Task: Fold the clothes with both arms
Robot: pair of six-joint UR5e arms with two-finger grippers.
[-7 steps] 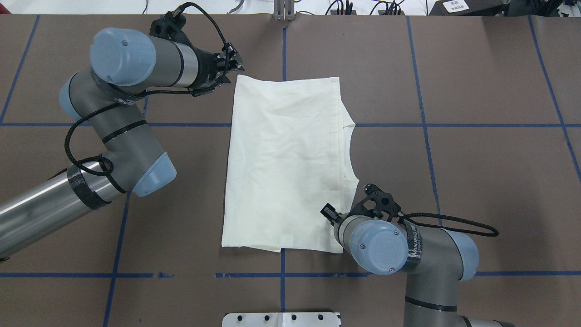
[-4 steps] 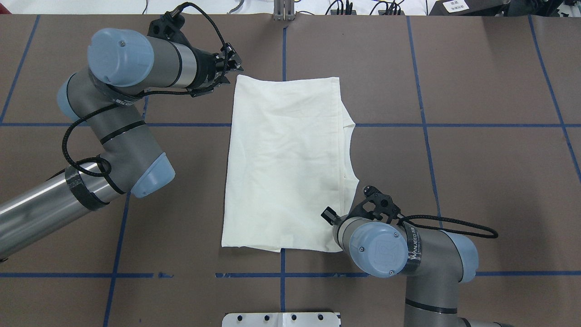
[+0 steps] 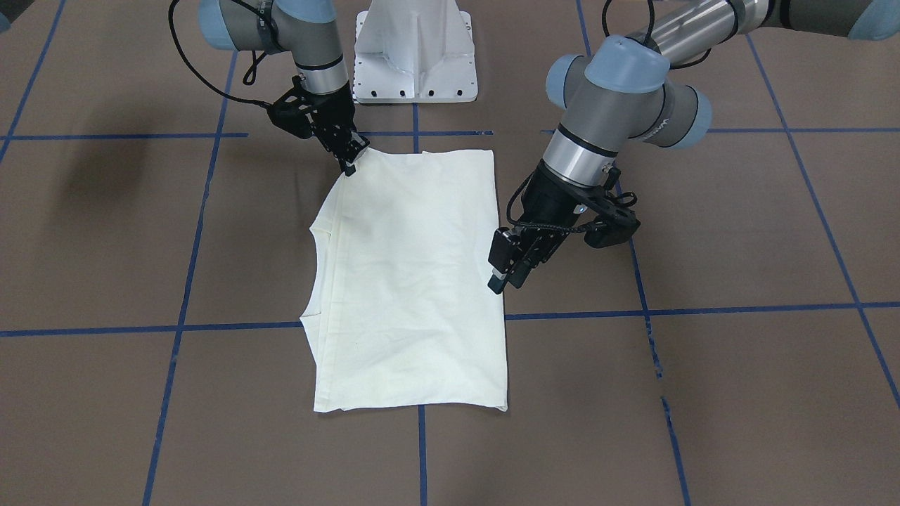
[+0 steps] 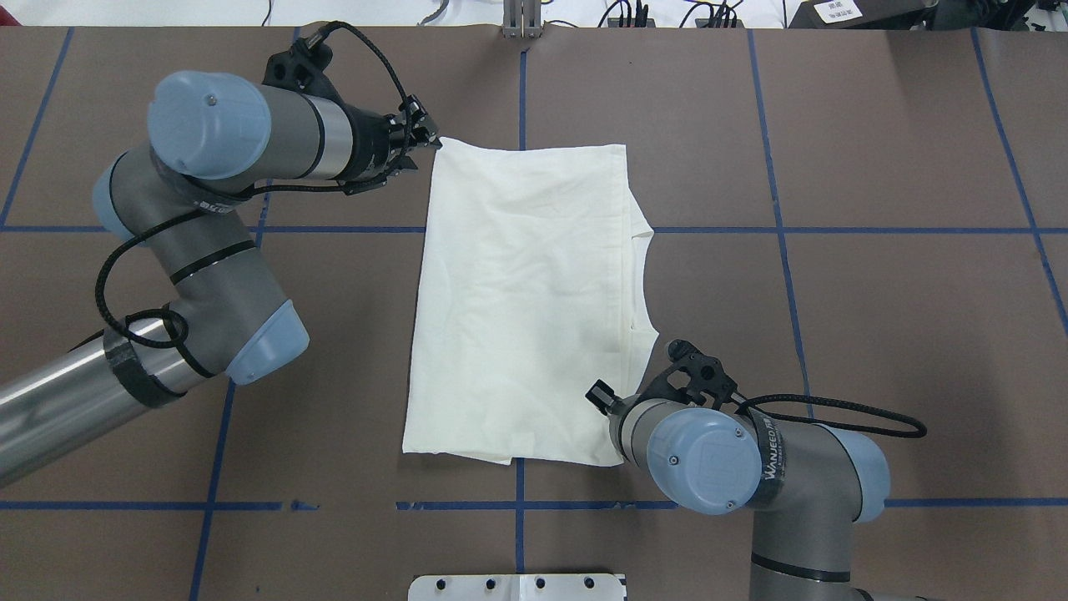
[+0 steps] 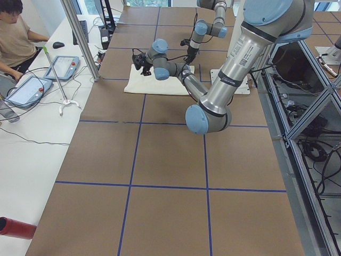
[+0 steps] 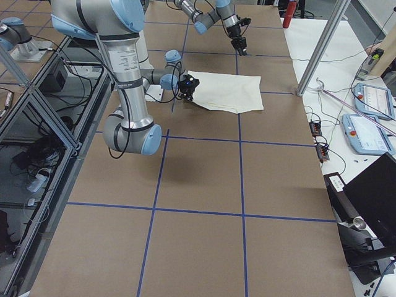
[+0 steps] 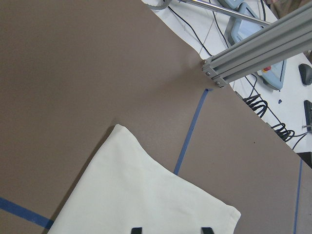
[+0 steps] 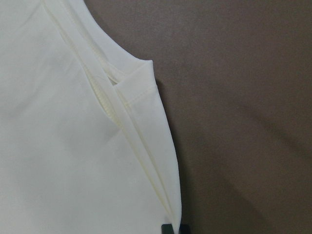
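A cream T-shirt (image 4: 517, 300), folded to a plain rectangle, lies flat on the brown table (image 4: 876, 334), its long axis running away from the robot. The right gripper (image 3: 349, 164) appears clamped on the near, neckline-side corner, so the cloth stretches ahead of its fingers. The left gripper (image 3: 506, 280), fingers spread and empty, hovers above the diagonally opposite far corner.

Folded cream T-shirt (image 4: 517, 300), flat, plain side up.
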